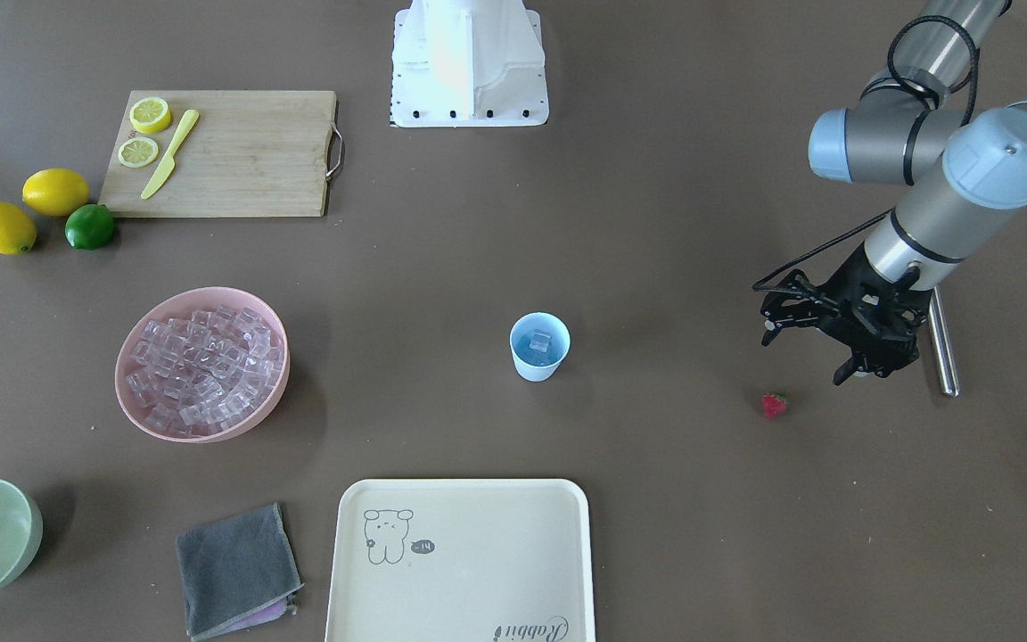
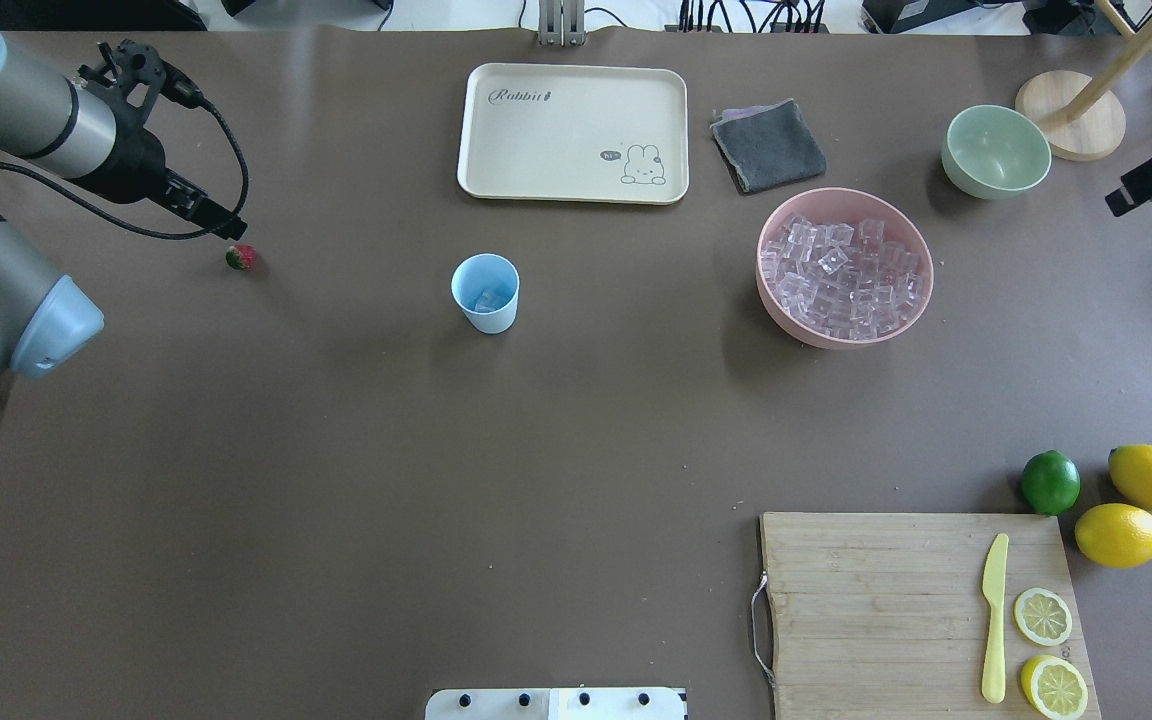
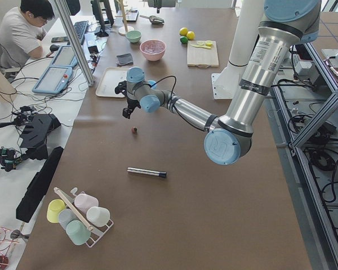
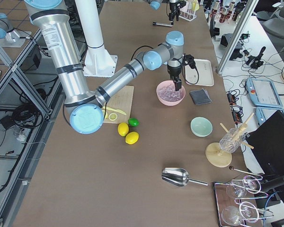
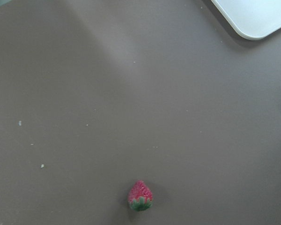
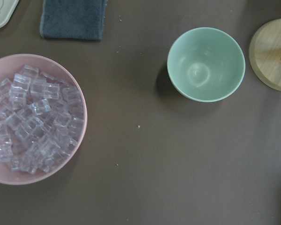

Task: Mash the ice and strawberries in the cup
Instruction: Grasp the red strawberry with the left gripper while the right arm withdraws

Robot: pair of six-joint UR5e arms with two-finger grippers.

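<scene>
Strawberry (image 2: 240, 257) lies on its side near desk's left end, long axis along the desk, green top outward, tip toward cup (image 2: 485, 293). Cup upright mid-desk, ice (image 1: 538, 341) inside. Left gripper (image 2: 226, 228) hangs near strawberry, apart. Right gripper (image 4: 178, 86) by pink bowl (image 4: 181, 98). Fingers' state on both: wide open.

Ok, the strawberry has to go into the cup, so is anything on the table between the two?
Nothing visible does. Only bare table lies between the strawberry and the cup; the tray sits off to one side.
</scene>
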